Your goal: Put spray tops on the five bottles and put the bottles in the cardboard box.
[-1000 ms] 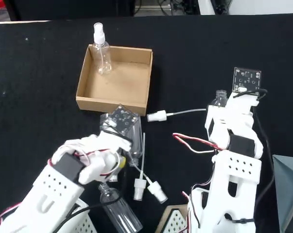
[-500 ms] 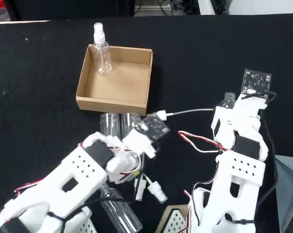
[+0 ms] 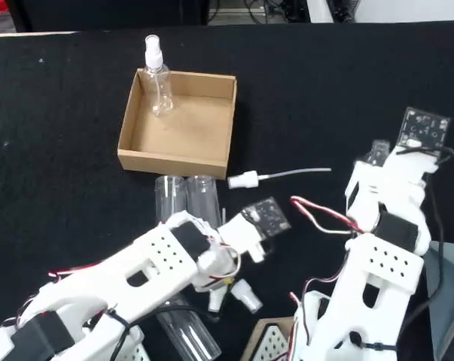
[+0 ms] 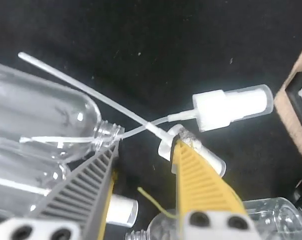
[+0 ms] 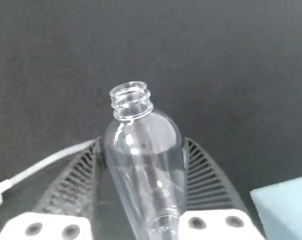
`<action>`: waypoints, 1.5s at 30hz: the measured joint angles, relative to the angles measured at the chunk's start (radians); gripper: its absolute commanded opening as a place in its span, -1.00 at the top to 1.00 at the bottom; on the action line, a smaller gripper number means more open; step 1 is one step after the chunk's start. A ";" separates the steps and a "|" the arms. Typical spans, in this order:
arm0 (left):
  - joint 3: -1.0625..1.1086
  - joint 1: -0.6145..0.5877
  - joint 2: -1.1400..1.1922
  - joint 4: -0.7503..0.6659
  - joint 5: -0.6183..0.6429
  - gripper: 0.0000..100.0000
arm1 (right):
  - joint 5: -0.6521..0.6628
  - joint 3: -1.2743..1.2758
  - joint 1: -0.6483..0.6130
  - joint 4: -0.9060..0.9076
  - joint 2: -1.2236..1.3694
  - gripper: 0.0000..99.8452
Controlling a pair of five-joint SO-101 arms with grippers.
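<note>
My right gripper (image 5: 140, 145) is shut on a clear topless bottle (image 5: 140, 150), held off the table at the right (image 3: 377, 153). My left gripper (image 4: 145, 146) is open low over loose spray tops; one spray top (image 4: 191, 150) lies against its yellow finger (image 4: 198, 180), and a thin tube crosses between the fingers. Another spray top (image 4: 231, 105) lies just beyond. Two topless bottles (image 3: 187, 195) lie side by side in front of the cardboard box (image 3: 174, 162). A capped bottle (image 3: 157, 79) stands in the box's far left corner. One more spray top (image 3: 244, 180) lies right of the box.
A further clear bottle (image 3: 185, 331) lies under the left arm near the table's front edge. Two spray tops (image 3: 242, 295) rest beside it. A grey-blue block (image 3: 449, 289) sits at the right edge. Black cloth covers the table.
The left arm swung right, from over the two lying bottles to the loose spray tops. The right arm carried its bottle further right and away from the box.
</note>
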 measured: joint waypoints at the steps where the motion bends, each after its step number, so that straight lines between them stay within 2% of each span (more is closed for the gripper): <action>1: -0.006 0.003 0.002 -0.003 -0.003 0.68 | 0.011 -0.018 0.000 0.000 0.000 0.87; 12: -0.075 0.009 0.014 -0.003 -0.038 0.68 | 0.028 -0.216 0.000 0.129 0.000 0.87; 18: -0.109 0.061 0.014 0.038 -0.084 0.68 | 0.057 -0.330 0.000 0.204 0.003 0.87; 31: -0.143 0.129 0.014 0.055 -0.098 0.67 | 0.066 -0.715 0.002 0.414 0.232 0.87; 45: -0.143 0.216 0.014 0.055 -0.150 0.67 | 0.066 -0.747 0.002 0.422 0.258 0.87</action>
